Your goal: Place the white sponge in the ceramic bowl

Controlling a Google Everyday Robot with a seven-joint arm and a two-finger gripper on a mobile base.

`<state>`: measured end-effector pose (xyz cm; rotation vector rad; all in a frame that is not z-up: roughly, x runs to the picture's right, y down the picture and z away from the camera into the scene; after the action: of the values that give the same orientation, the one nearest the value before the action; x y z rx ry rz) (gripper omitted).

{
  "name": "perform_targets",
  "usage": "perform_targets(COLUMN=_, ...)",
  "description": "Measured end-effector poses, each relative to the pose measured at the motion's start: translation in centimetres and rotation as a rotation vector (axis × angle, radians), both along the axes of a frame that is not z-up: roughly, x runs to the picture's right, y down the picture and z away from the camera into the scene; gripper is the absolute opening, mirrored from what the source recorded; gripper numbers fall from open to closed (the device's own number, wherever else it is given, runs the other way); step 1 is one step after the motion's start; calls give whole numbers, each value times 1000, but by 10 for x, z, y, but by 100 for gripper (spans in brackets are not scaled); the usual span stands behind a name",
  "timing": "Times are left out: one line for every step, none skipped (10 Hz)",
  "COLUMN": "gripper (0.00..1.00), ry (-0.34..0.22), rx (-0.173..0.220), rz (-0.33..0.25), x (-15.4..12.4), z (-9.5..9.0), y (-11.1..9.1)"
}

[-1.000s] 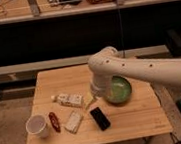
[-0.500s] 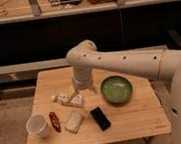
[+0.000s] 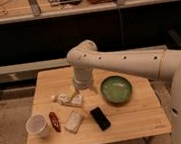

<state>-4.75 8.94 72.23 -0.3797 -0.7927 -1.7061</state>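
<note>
You will find the gripper (image 3: 79, 92) high over the bench (image 3: 141, 122), jaws apart, clear of the bottle (image 3: 67, 98). The sponge (image 3: 74, 121) lies flat between the red item (image 3: 54, 121) and the phone (image 3: 100, 118). The bowl (image 3: 116, 89) stands apart from the sponge, just beside the arm.
</note>
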Motion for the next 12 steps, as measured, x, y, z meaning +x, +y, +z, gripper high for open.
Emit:
perform_targets(gripper=80, ry=7, rx=-6, rz=2, x=-4, z=2, y=7)
perform_targets(gripper=80, ry=15, rx=-8, rz=9, x=-12, z=6, y=16)
perform_targets(gripper=80, ry=21, rx=-7, rz=20, x=-16, z=9, y=21)
perform_targets(gripper=80, ry=20, rx=-2, rz=30, x=-20, z=12, y=25)
perform_targets(gripper=80, ry=11, rx=5, rz=39, x=-24, z=14, y=27)
perform_targets(gripper=80, ry=-3, rx=12, rz=39, x=-31, z=18, y=32)
perform_targets(gripper=80, ry=-9, rx=14, rz=35, x=-33, z=21, y=35)
perform_targets(gripper=80, ry=-23, rx=16, rz=23, x=-37, z=24, y=38)
perform_targets(gripper=80, ry=-40, rx=14, rz=7, x=-40, z=27, y=42)
perform_targets(gripper=80, ry=-61, rx=9, rz=-11, x=-45, z=30, y=46)
perform_targets(gripper=80, ry=-84, rx=-1, rz=-30, x=-51, z=32, y=51)
perform_targets(gripper=80, ry=-121, rx=-27, rz=-58, x=-57, z=33, y=59)
